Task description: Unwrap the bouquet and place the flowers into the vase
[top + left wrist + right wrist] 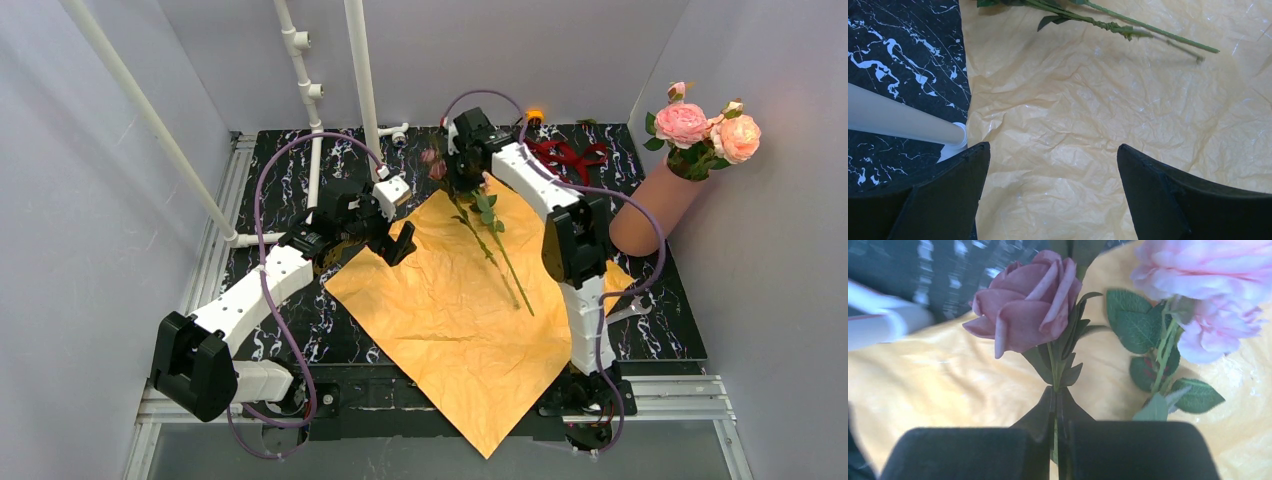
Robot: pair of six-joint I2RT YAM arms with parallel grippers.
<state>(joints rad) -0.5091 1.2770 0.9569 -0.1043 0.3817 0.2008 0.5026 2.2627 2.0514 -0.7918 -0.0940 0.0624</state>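
Wrapping paper (455, 320), orange, crinkled and shiny, is seen spread open and flat across the black, white-veined marble table (300, 330), with one corner hanging past the near edge. On its far half, thin green stems (505, 265) with leaves are laid loose, running toward the far edge of the sheet. At that far edge the right fingers (1050, 412) are pressed together on the stalk of a dusky pink rose (1025, 310), which is gripped just beneath the bloom. In the right wrist view a larger pale pink rose (1208, 285) with green leaves is seen just beside it, with the paper behind. The left fingers (402, 243) are held wide apart with nothing between them, above the left edge of the sheet. A white plastic pipe (898, 120) meets the table just beside the paper there. The tall salmon-pink cylinder vase (650, 210) is found at the right side of the table, standing upright. Pink and peach roses (705, 130) with small buds are already stood in it. A dark red ribbon (565, 155) lies on the table at the far right, between the right arm and the vase.
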